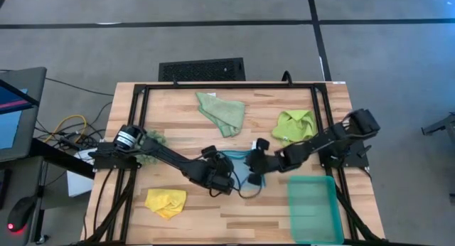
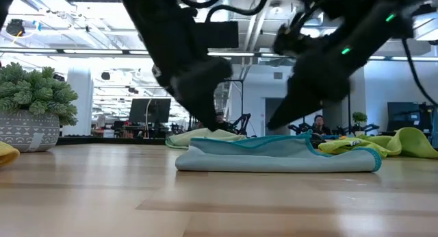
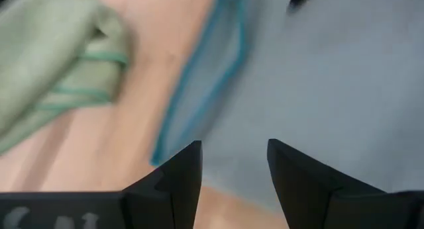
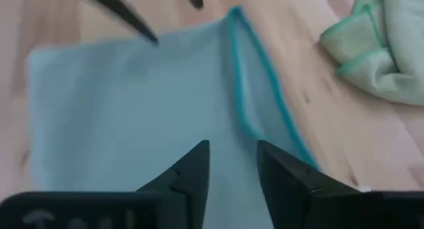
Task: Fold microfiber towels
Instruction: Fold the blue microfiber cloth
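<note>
Going L to R across the table (image 1: 185,104), high view. Yellow towel (image 1: 166,202) lies crumpled at the near-left, untouched. Sage towel (image 1: 223,112) is bunched at the far middle. Blue towel (image 1: 243,168) is at the centre, between the two grippers; low view shows it lying flat w/ a layer doubled over and a teal hem along the top edge. Lime towel (image 1: 295,126) is heaped at the far right, and a teal tray (image 1: 313,209) sits near-right.

Left gripper (image 3: 233,164) is over the blue towel's left part; fingers spread w/ a clear gap, nothing between them, cloth just beneath. Right gripper (image 4: 233,164) is over the right part near the hemmed edge; fingers also apart, pinching nothing.

Handling, as a guess: all four are light, soft and limp w/ no stiffness, so a lifted corner will droop and drag the rest. The pile probably clings to the wood and to itself, so layers may shift or bunch if pushed. Not fragile. Best hold is prob. at a corner or on the hem, where the stitched edge gives the tips something firmer; pinching mid-cloth risks catching both layers.
</note>
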Motion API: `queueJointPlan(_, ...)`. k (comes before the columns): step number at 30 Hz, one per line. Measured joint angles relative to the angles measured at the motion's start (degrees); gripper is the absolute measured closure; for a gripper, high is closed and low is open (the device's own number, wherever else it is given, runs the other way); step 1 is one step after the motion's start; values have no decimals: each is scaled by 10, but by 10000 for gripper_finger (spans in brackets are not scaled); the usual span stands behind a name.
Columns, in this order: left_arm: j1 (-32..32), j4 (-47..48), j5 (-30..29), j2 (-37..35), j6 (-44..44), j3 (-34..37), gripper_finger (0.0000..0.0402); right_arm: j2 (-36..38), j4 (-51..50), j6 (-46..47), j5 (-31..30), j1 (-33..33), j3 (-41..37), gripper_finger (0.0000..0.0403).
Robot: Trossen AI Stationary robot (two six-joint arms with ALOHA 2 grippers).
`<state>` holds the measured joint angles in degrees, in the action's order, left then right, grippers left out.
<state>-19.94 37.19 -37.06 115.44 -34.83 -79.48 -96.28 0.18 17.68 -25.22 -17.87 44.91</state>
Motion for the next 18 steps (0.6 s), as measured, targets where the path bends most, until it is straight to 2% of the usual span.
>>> queueJointPlan(4, 20, -63, -13, -1, 22, 34, 239, -30, 36, -2, 43, 52, -11, 295)
queueJointPlan(7, 36, -112, -17, -1, 29, 65, 245, -58, 48, -2, 51, 77, -12, 312)
queueJointPlan(13, 53, -127, -56, -1, 3, 104, 265, -72, 68, 38, -19, 94, -12, 333)
queueJointPlan(18, 48, -120, -74, -1, 2, 102, 280, -31, 56, 48, -51, 83, -12, 337)
